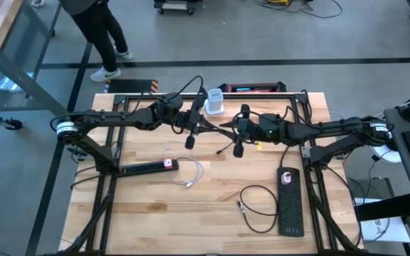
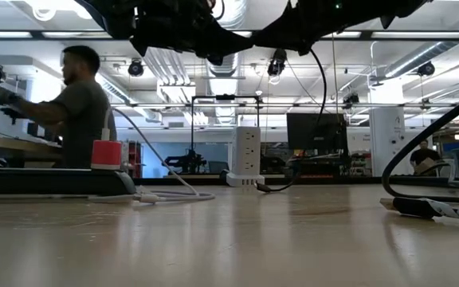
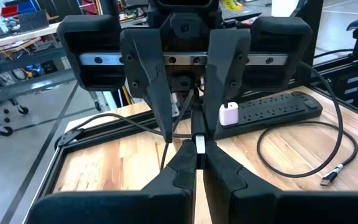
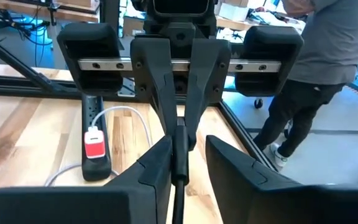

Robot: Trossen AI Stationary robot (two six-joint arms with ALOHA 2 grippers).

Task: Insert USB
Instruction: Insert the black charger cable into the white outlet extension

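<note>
— Now, item one: the left gripper (image 3: pixel 194 152). Where is it, and in what condition?

— Raised above the middle of the table (image 1: pixel 191 227), nose to nose with the right gripper (image 4: pixel 188 152). Its fingers are pressed together on the USB plug (image 3: pixel 199 144), the small pale tip showing between them. That looks like a hold meant to keep the plug steady while the other arm takes a grip.

— Item two: the right gripper?

— Its fingers (image 3: pixel 219 93) stand a little apart, one on each side of the dark cable (image 4: pixel 178 165) behind the plug. Probably not clamped yet, though the gap is narrow and I would not swear to it.

— Item three: the places a plug might go?

— A black power strip (image 1: pixel 290 201) lies flat on the right side of the table and carries a white charger (image 1: pixel 287 178). A second strip (image 1: pixel 148 168) on the left has a red plug (image 4: pixel 94 143) and a white lead (image 1: pixel 191 173). A white socket tower (image 1: pixel 215 102) stands at the far edge.

— Item four: anything loose?

— A black cable loop (image 1: pixel 258 206) lies beside the right-hand strip, well apart from both grippers. A person (image 1: pixel 98 28) stands off the table's far-left corner.

— Entry on progress?

— Plug in the air, nothing inserted yet.
</note>
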